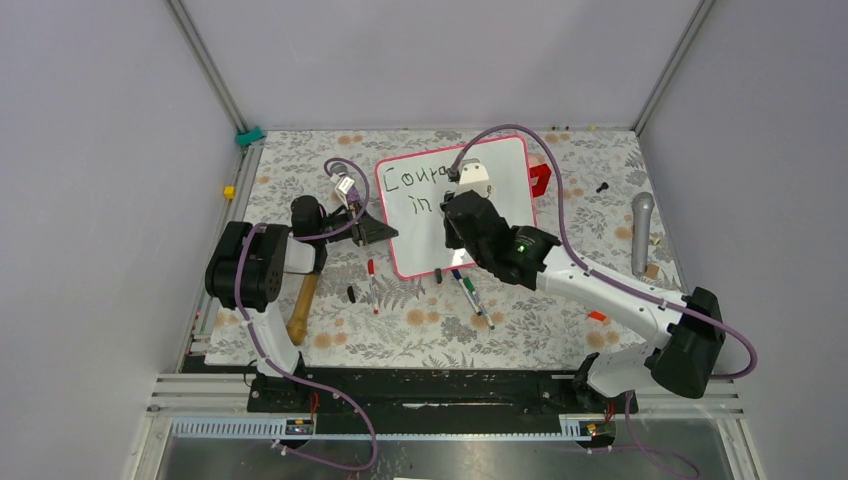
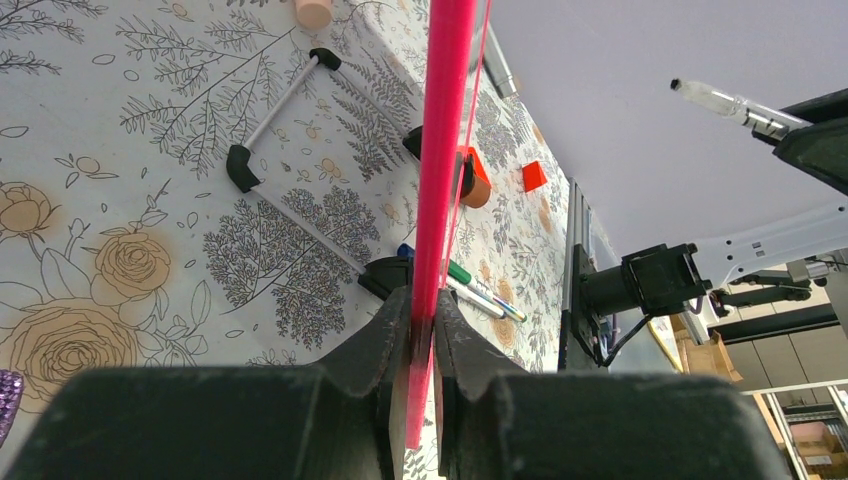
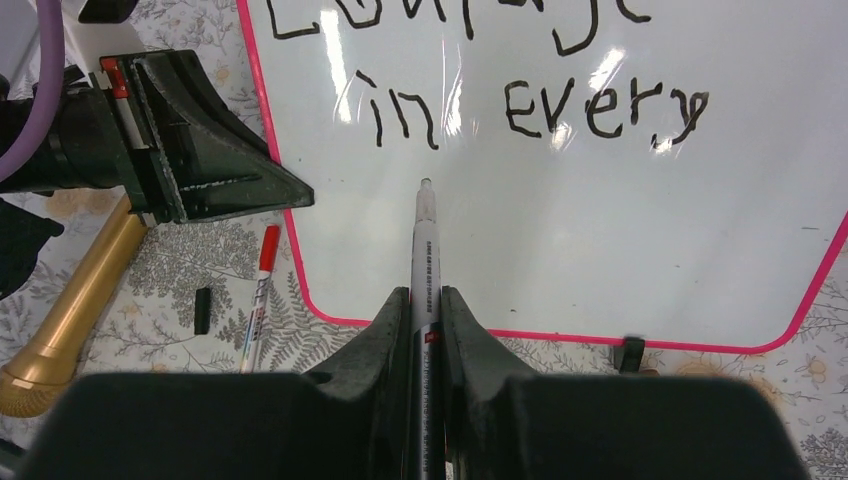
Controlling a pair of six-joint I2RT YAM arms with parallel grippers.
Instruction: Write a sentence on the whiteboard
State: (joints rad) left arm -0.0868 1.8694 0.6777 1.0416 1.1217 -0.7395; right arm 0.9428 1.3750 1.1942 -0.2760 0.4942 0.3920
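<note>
Glossy whiteboard (image 3: 600, 230) (pink-framed) bears black lettering (image 3: 590, 108): "in every".

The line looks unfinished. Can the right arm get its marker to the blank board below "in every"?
Probably yes: the marker in the right gripper points at bare whiteboard just below the sentence, with nothing between.

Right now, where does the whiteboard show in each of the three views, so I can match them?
Top external: the whiteboard lies at table centre, partly under the right arm.
Left wrist: the whiteboard is seen edge-on, a pink vertical strip at centre.
Right wrist: the whiteboard fills the upper right.
Shared landmark: the left arm's jaws, clamped on the board's pink edge, show in all three.
</note>
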